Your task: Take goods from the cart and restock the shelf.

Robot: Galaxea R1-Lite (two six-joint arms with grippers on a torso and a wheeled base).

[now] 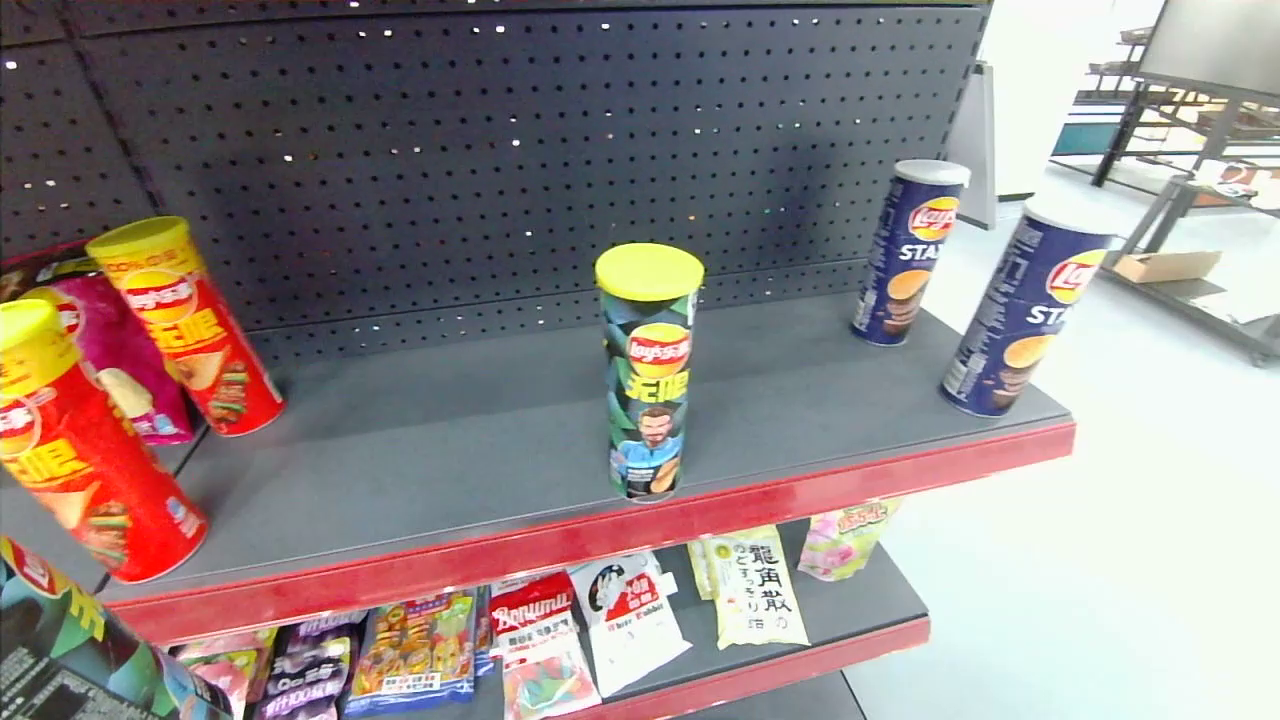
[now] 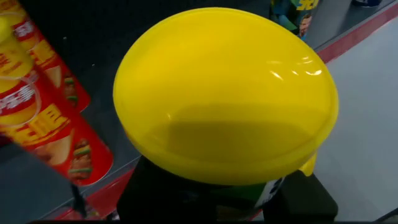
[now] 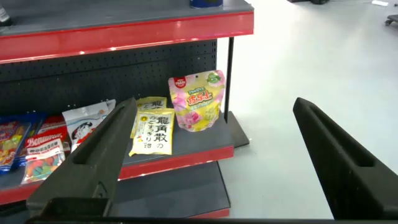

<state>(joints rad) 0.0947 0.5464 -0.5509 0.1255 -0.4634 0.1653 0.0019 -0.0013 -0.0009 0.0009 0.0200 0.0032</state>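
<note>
The left gripper (image 2: 239, 202) is grasping a can (image 1: 60, 645) just below its yellow lid (image 2: 224, 93), with dark gripper parts sitting against the body on both sides. In the head view this can is leaning at the robot's left, in front of and below the red front edge of the shelf (image 1: 480, 440), just under the nearer of 2 red cans (image 1: 75, 450). The other red can (image 1: 190, 330) is standing farther back, beside a pink bag (image 1: 110, 350). A green can (image 1: 650, 380) is standing upright near the shelf's front edge, at its middle, and 2 blue cans (image 1: 910, 255) are standing at its right end. The right gripper (image 3: 214, 106) is hanging released, fingers wide apart with nothing between them, facing the lower shelf (image 3: 186, 158), where snack bags (image 3: 152, 127) are lying.
</note>
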